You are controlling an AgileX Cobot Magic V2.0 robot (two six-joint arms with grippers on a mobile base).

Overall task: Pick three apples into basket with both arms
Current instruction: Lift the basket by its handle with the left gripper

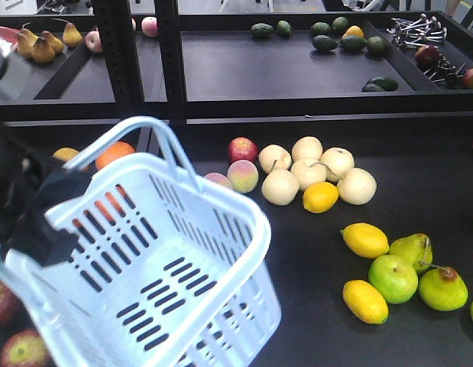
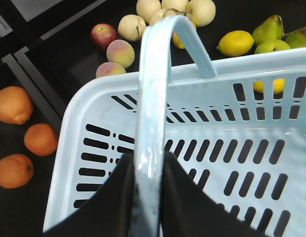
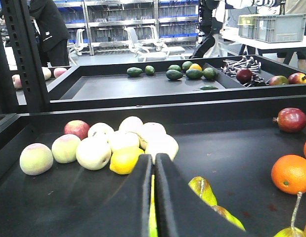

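Note:
The pale blue basket (image 1: 244,206) hangs tilted above the dark table and nothing lies inside it (image 2: 93,94). My left gripper (image 2: 149,160) is shut on its loop handle (image 2: 153,98). In the front view this gripper (image 1: 53,202) is the black mass at the basket's left side. Two dark red apples (image 1: 2,304) (image 1: 24,352) lie at the bottom left, partly under the basket. Another red apple (image 1: 242,148) (image 2: 104,34) (image 3: 77,128) sits beside the pale fruit. My right gripper (image 3: 153,160) is shut with nothing in it, low over the table, and is out of the front view.
Pale round fruits (image 1: 312,164), lemons (image 1: 364,239) and green pears (image 1: 393,277) lie right of the basket. Oranges (image 2: 12,104) sit to its left. A dark red fruit (image 3: 291,119) and an orange (image 3: 291,173) lie far right. Black uprights (image 1: 118,53) and a back tray of avocados (image 1: 351,42) stand behind.

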